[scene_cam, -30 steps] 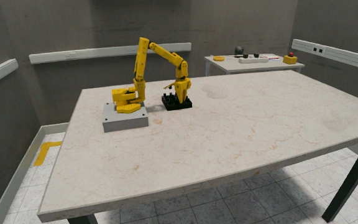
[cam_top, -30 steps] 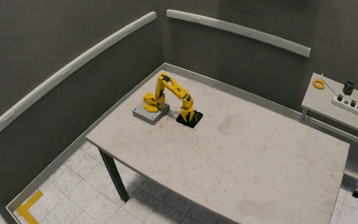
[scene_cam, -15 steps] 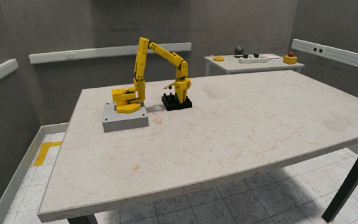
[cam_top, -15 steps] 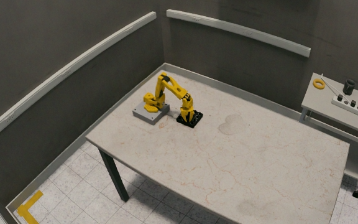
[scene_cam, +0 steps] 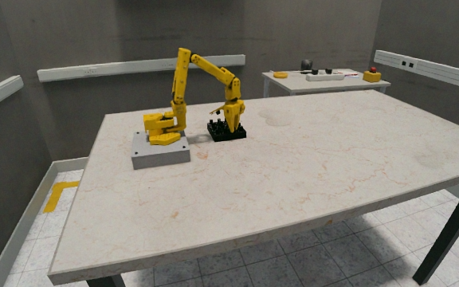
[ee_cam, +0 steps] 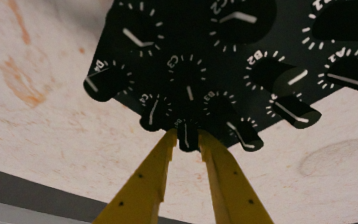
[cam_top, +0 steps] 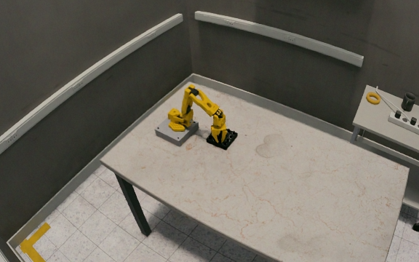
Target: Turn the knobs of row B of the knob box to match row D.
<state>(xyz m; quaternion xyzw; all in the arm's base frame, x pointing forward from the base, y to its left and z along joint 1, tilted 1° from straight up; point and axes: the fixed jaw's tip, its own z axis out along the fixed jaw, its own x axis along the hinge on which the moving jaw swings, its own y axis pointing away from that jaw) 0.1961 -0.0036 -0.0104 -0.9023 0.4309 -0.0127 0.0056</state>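
Knob [ee_cam: 187,142] between tool [cam_top: 220,141] [scene_cam: 233,131] [ee_cam: 188,133] tips in wrist view, pinch unclear; exterior hides it

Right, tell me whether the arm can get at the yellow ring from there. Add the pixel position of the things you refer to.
Probably not: the yellow ring [cam_top: 373,102] [scene_cam: 280,76] lies on a separate side table [cam_top: 366,120] [scene_cam: 293,84], seemingly well beyond the stretch of the arm [cam_top: 186,103] [scene_cam: 180,76].

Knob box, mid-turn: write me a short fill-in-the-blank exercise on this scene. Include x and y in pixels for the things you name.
The knob box [cam_top: 226,146] [scene_cam: 229,137] [ee_cam: 292,47] is coloured ____.
One knob [ee_cam: 188,144] is ____ the two fingertips of the gripper [cam_top: 218,141] [scene_cam: 233,131] [ee_cam: 188,134].
The arm [cam_top: 186,103] [scene_cam: 180,76] is coloured ____.
Its base plate [cam_top: 164,133] [scene_cam: 159,159] is coloured ____.

Missing words: black; between; yellow; grey
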